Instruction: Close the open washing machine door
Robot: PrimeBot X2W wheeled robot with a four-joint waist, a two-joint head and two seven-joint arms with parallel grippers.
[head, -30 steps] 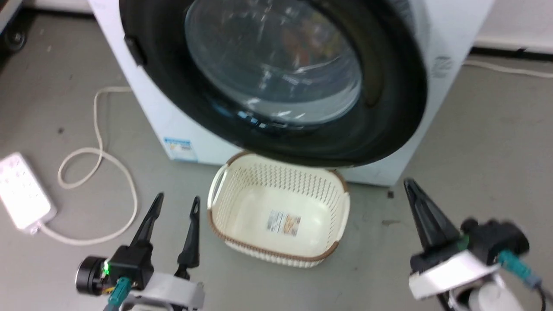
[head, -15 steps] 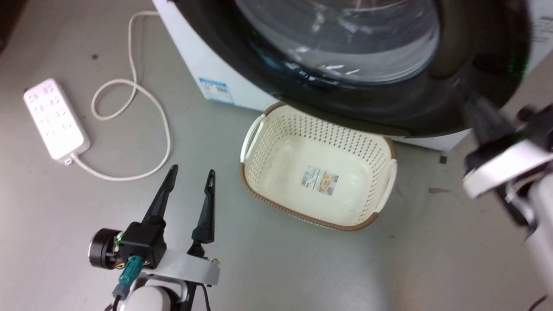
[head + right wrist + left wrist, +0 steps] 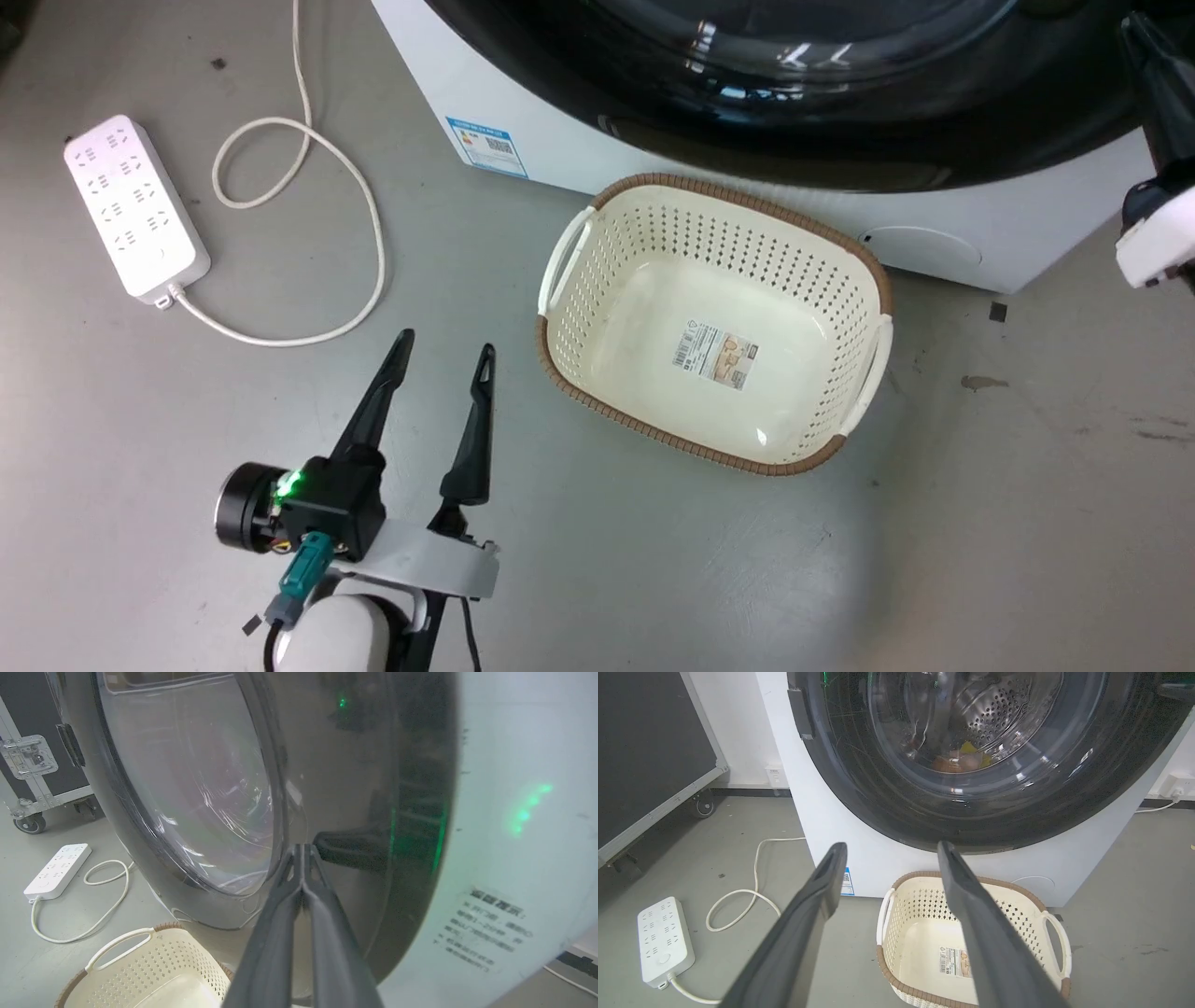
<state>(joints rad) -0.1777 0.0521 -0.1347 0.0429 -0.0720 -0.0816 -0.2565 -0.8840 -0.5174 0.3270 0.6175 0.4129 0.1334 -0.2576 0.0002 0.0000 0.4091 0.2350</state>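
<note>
The washing machine door [image 3: 878, 793], with its glossy black rim and clear glass bowl [image 3: 201, 788], lies against the front of the white washing machine [image 3: 653, 177]; I cannot tell if it is latched. My right gripper [image 3: 302, 848] is shut, its joined tips at the door's rim [image 3: 345, 765] beside their own dark reflection. In the head view this gripper [image 3: 1137, 33] stands at the door's right edge. My left gripper [image 3: 443, 353] is open over the floor, well short of the machine, holding nothing. Its fingers [image 3: 833, 863] frame the door's lower rim.
A cream perforated basket [image 3: 597, 215] stands on the floor just before the washer. To the left lie a white power strip [image 3: 135, 205] and its looped cable [image 3: 308, 149]. A wheeled black case [image 3: 32, 756] stands left of the machine.
The head camera has moved, shifting the whole picture. My right gripper has moved across to the door's right rim. The left gripper stays open and low.
</note>
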